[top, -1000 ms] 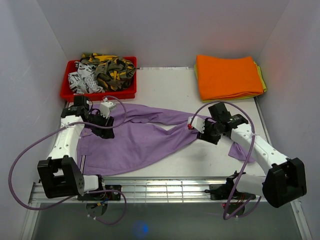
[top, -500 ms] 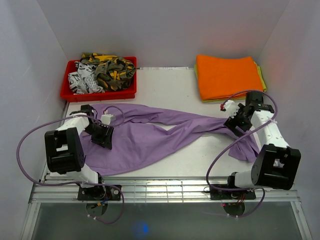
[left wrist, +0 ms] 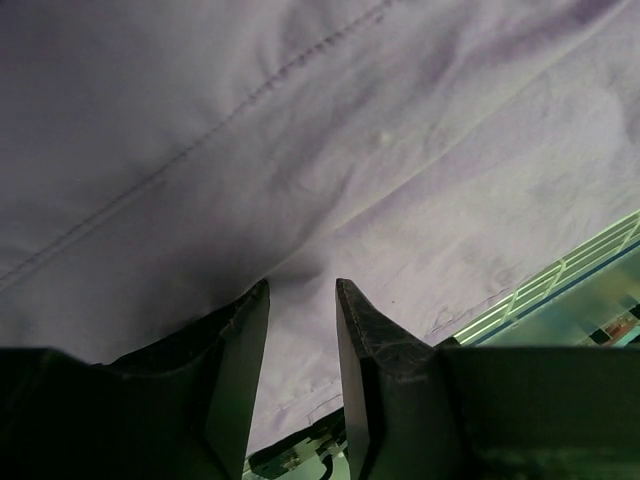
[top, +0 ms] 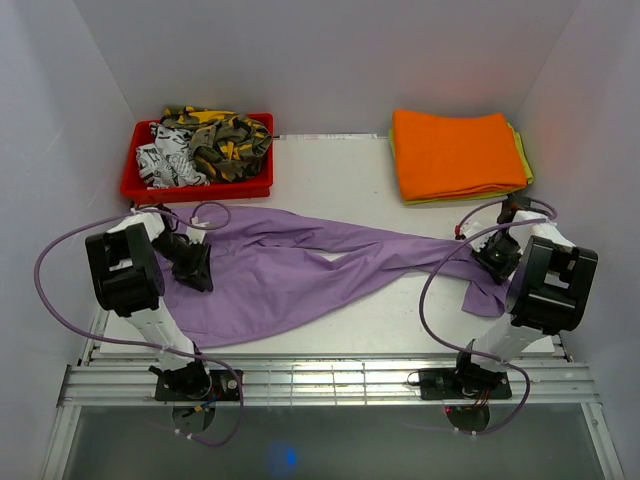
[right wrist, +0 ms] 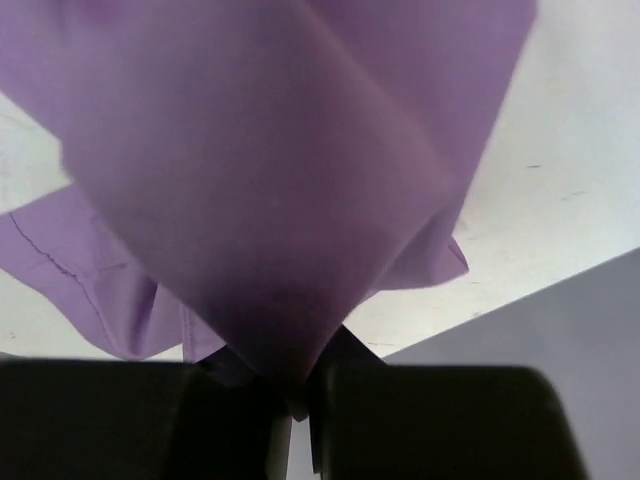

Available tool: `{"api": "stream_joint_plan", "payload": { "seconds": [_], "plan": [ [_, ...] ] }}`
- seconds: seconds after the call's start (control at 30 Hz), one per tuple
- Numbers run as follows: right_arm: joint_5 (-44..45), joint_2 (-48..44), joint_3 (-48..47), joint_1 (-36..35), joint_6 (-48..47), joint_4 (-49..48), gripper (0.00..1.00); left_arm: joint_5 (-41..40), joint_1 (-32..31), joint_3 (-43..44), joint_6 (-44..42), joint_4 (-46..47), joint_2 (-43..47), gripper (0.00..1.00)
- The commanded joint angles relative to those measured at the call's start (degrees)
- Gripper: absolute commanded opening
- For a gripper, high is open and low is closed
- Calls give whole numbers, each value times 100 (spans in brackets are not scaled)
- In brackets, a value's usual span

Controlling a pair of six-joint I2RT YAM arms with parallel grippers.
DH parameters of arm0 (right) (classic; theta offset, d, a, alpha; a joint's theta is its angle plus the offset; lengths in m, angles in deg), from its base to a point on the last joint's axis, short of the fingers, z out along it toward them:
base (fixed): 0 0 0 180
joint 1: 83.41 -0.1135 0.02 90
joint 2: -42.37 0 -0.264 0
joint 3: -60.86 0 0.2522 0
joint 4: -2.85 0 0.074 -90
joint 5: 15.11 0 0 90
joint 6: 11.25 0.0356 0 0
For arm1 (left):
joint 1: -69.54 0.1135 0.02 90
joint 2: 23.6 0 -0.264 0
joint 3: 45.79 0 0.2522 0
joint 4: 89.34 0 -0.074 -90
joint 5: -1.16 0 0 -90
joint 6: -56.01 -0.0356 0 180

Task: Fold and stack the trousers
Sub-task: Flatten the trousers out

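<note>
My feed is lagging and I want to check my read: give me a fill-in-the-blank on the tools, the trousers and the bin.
The right tool is ____ on the trousers.
The left tool has its jaws ____ over the fabric.
The patterned clothes sit in a ____ bin.
Missing words: shut; open; red.

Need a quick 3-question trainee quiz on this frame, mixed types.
1. True or false: the right gripper is shut on the trousers.
2. What fills the red bin? A patterned garments; B bottles; C nothing.
3. Which arm's side of the table holds the orange cloths?
Key: 1 true; 2 A; 3 right.
</note>
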Motion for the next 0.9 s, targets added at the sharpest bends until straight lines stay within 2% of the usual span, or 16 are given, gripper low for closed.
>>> {"api": "stream_joint_plan", "payload": {
  "seconds": [0.0,0.2,0.27,0.37,0.4,0.43,0.47,0.5,0.53,0.63,0.67,0.73,0.8,0.87],
  "plan": [
    [28,232,-926,17,-152,-188,8,-747,203,116,-327,1026,-416,46],
    [-192,339,-2692,16,-292,-214,8,-764,264,292,-300,1026,-478,43],
    [-219,60,-2809,16,-459,-328,8,-808,299,318,-300,1052,-513,42],
    [-254,-598,-2214,25,-994,-723,8,-843,387,388,-292,1097,-566,41],
    [-158,-767,-1594,25,-1352,-845,9,-835,405,441,-292,1097,-592,41],
    [-79,-942,-1257,25,-1556,-1064,16,-826,414,459,-292,1097,-601,41],
    [-9,-1231,-958,25,-1767,-1075,34,-808,431,485,-300,1088,-593,42],
    [44,-1356,-685,60,-2056,-1084,39,-791,440,511,-327,1062,-601,43],
    [45,-1470,-248,121,-2129,-1058,41,-773,440,529,-379,1027,-601,44],
    [54,-1919,465,358,-2453,-1022,28,-878,466,564,-537,1009,-540,45],
    [54,-2120,625,446,-2542,-1022,27,-957,501,573,-581,1000,-531,46],
    [141,-2245,916,639,-2735,-1022,39,-1019,554,678,-669,983,-549,48],
    [142,-2315,1128,728,-2719,-988,61,-1089,633,792,-801,921,-601,49],
    [72,-2298,1032,790,-2553,-839,68,-1098,730,1020,-897,807,-628,51]
  ]
}}
